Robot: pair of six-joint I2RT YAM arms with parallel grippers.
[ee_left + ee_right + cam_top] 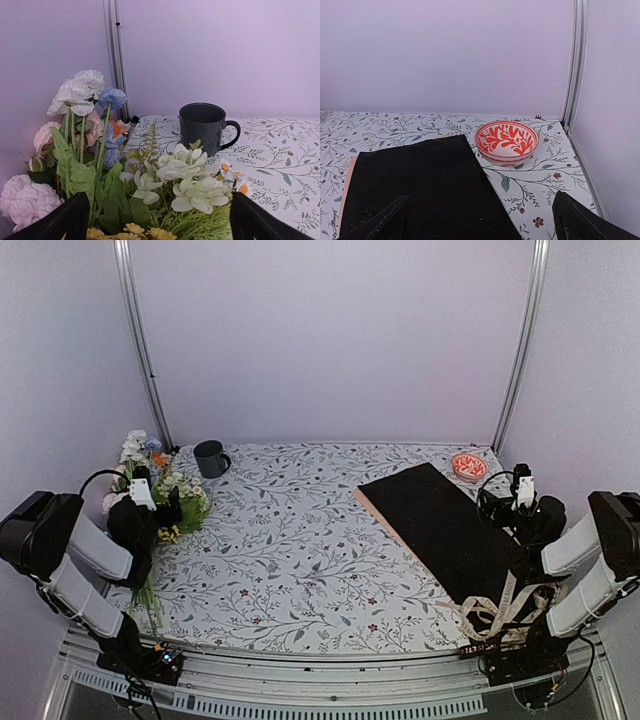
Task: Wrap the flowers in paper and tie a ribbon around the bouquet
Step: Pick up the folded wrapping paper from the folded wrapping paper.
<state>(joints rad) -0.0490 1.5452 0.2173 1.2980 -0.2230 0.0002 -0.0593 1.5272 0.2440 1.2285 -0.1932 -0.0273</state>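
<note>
Ribbon (pixel 506 594) shows only from above, beside paper (pixel 445 525).

Flowers (pixel 187 498) heaped at left edge of table (pixel 300 540), stems toward near side. Mug (pixel 211 458) upright just behind and right of them, near far-left corner. Paper (pixel 450 530) flat on right half, on top of second sheet (pixel 351 172), edge showing along paper's left side. Bowl (pixel 468 467) in far-right corner, just beside paper's far corner. Ribbon (pixel 497 608) piled at paper's near corner, by near table edge.
</note>
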